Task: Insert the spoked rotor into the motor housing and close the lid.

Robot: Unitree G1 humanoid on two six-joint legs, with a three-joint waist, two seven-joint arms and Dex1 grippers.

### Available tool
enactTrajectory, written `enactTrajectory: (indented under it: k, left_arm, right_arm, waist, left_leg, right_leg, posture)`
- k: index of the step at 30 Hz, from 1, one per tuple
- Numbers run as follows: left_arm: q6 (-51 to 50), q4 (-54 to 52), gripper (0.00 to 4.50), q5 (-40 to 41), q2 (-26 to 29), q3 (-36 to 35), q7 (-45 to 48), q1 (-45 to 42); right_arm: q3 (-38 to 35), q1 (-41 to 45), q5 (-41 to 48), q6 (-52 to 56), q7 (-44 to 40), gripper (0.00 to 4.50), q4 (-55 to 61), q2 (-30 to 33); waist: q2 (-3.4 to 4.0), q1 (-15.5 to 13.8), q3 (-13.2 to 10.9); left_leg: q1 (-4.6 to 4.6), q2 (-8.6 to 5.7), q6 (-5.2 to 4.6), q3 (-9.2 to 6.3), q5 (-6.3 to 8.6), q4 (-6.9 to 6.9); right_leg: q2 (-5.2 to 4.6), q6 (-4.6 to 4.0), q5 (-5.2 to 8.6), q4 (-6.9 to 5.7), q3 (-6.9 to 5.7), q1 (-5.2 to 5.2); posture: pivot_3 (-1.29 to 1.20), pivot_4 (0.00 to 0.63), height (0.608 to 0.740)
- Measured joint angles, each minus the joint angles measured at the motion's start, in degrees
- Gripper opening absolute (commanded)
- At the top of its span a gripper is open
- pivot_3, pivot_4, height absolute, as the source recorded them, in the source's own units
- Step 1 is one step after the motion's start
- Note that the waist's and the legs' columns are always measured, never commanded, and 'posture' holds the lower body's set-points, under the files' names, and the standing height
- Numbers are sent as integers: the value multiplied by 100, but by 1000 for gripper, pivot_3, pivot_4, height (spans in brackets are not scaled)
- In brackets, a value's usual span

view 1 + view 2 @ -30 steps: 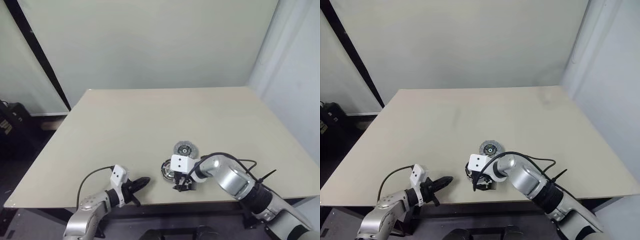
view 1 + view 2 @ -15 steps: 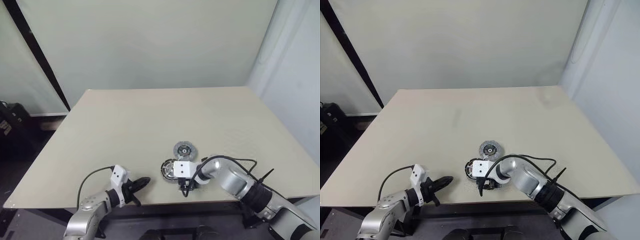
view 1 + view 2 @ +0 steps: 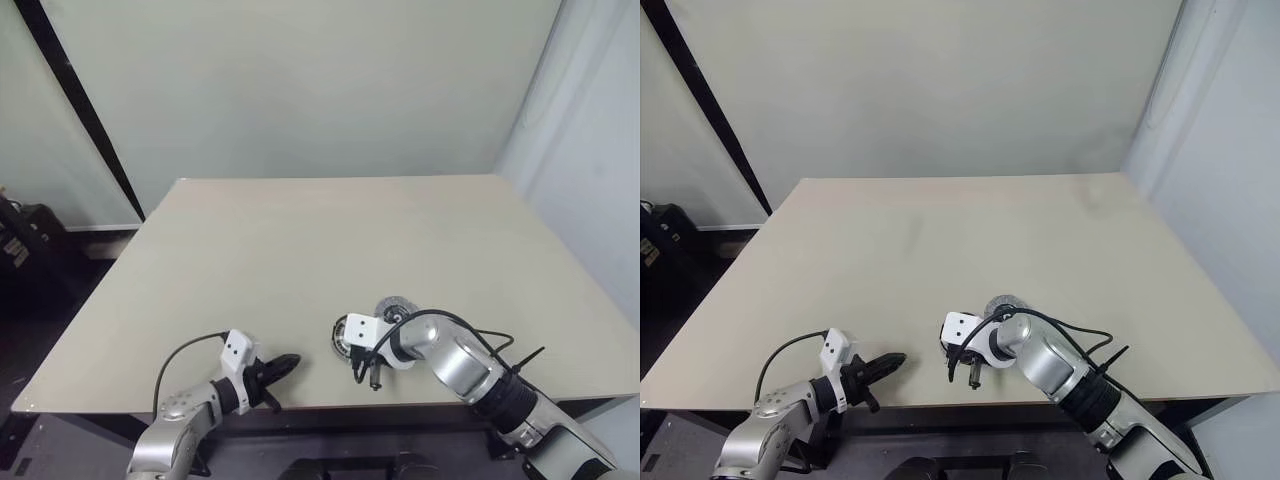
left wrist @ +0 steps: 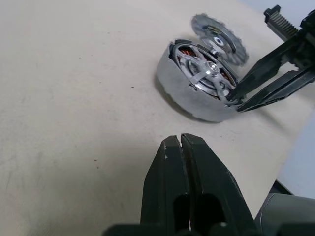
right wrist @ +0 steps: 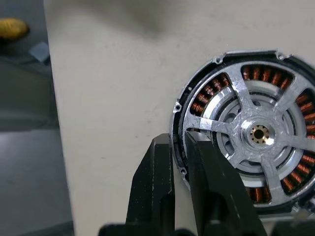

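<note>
The spoked rotor [image 5: 256,132] sits inside the motor housing [image 4: 189,96], and copper windings show through the gaps between its silver spokes. My right gripper [image 5: 179,142] is shut on the near rim of the housing, one finger outside the wall and one inside; its fingers [image 4: 268,91] reach in from above. The grey lid [image 4: 219,34] lies just behind the housing [image 3: 341,336], and I cannot tell whether they touch. My left gripper [image 4: 180,141] is shut and empty, low over the table a short way from the housing.
The beige table [image 3: 300,250] stretches far back to a pale wall. Both grippers work close to its near edge [image 3: 300,408]. A black post [image 3: 80,110] slants at the back left.
My right gripper has closed from wide open onto the housing's rim and sunk a little. The lid has shifted to the right. The left arm has not moved.
</note>
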State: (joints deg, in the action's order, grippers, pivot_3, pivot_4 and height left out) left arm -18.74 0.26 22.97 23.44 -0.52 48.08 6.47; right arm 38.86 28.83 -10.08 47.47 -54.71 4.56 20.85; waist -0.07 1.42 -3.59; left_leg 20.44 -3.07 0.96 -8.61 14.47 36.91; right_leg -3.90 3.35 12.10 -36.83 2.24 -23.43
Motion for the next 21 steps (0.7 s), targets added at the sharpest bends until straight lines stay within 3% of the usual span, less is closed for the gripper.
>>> enactTrajectory:
  k: [7, 20, 21]
  left_arm:
    - [1, 2, 0, -16, -39, 5, -6, -13]
    - [1, 2, 0, -34, -78, 5, -8, -12]
    - [1, 2, 0, -35, -79, 5, -7, -13]
  right_arm:
    - [-74, 28, 447, 1075, -46, 69, 328, -206]
    - [-133, -25, 980, 1655, 272, 69, 606, -351]
    - [-78, -25, 990, 1600, 292, 419, 632, -315]
  waist:
    - [1, 2, 1]
    - [1, 29, 1]
    - [1, 32, 1]
  left_leg:
    - [2, 0, 0, -2, 14, -3]
    - [0, 3, 0, 1, 14, -3]
    - [0, 3, 0, 1, 14, -3]
  right_leg:
    - [0, 1, -1, 2, 0, -4]
    - [2, 1, -1, 2, -1, -4]
    - [2, 1, -1, 2, -1, -4]
  posture:
    - [0, 0, 740]
    - [0, 0, 740]
    - [0, 0, 740]
